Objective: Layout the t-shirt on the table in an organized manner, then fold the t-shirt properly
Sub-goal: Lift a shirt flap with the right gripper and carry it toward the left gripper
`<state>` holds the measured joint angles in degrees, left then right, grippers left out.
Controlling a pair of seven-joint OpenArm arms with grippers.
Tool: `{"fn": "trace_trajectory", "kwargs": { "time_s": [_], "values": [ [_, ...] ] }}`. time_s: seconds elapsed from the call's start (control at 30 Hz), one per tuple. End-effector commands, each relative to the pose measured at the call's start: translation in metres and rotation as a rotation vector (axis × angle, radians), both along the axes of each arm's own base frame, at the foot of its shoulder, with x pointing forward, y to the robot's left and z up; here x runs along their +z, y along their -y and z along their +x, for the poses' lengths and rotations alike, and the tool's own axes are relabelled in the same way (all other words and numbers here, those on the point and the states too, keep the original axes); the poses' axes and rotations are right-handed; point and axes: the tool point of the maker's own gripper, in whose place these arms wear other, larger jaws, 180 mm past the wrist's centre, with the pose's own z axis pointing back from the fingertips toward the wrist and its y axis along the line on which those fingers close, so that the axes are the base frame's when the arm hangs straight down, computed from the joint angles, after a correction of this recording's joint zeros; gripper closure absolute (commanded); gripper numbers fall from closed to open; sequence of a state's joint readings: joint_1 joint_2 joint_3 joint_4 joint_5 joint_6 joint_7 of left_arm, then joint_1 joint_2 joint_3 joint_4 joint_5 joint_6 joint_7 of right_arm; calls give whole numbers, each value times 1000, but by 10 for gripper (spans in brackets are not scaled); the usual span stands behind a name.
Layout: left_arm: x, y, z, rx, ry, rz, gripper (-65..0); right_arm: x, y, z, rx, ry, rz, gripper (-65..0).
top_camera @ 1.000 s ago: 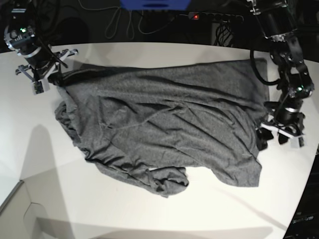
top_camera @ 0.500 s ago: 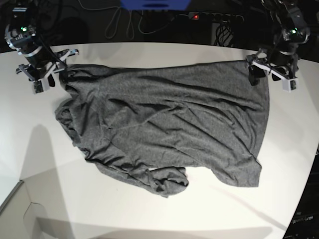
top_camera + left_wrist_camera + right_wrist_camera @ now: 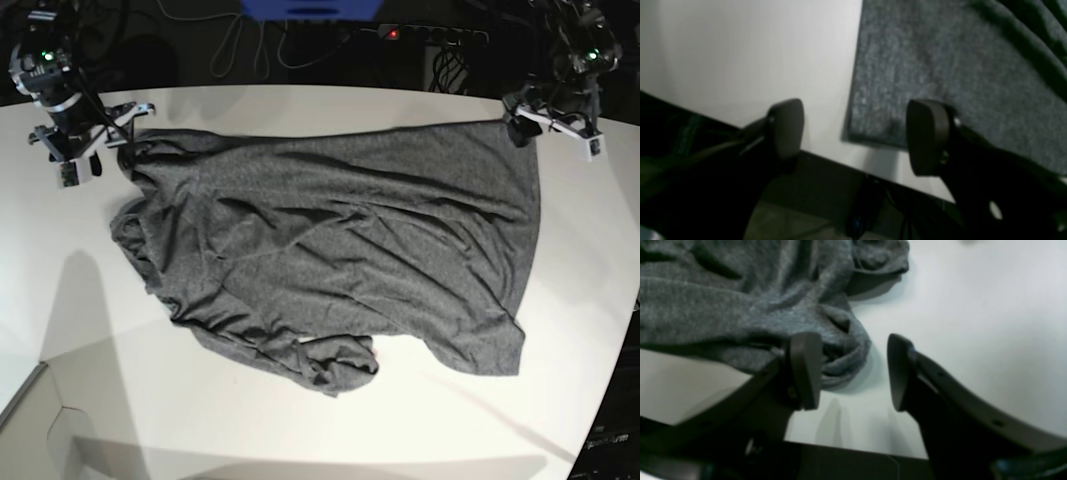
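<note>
Grey knit lies rumpled between my two spread grippers

At the left of the base view, my right fingers stand wide apart at a bunched corner of the t-shirt, with a crumpled fold showing between them and nothing held. Just below that corner, a small flap of cloth juts out over the white table.

The t-shirt spreads across the middle of the table. Creases slant over its body, its lower left edge is gathered, and a rumpled lump of fabric sticks out at the bottom. Farther right, a smoother part ends in a point near the lower right.

At the right, my left fingers are also wide and empty, over the far right corner of the t-shirt. That corner lies flatter, its edge showing in the space between them.
</note>
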<state>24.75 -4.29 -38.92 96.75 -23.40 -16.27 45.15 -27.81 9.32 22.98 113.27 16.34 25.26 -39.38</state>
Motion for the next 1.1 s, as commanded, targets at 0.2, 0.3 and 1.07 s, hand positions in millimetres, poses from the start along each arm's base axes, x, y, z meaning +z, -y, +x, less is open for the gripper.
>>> {"fn": "trace_trajectory", "kwargs": {
  "time_s": [0.2, 0.3, 1.07],
  "values": [
    [-22, 8, 8, 2, -24, -61, -464, 10, -4, 6, -5, 46, 13, -321],
    [-25, 22, 10, -40, -32, -73, -442, 8, -7, 6, 3, 43, 18, -321],
    [116, 47, 121, -174, 303, -11, 0, -9, -150, -20, 449, -48, 169, -321]
  ]
}}
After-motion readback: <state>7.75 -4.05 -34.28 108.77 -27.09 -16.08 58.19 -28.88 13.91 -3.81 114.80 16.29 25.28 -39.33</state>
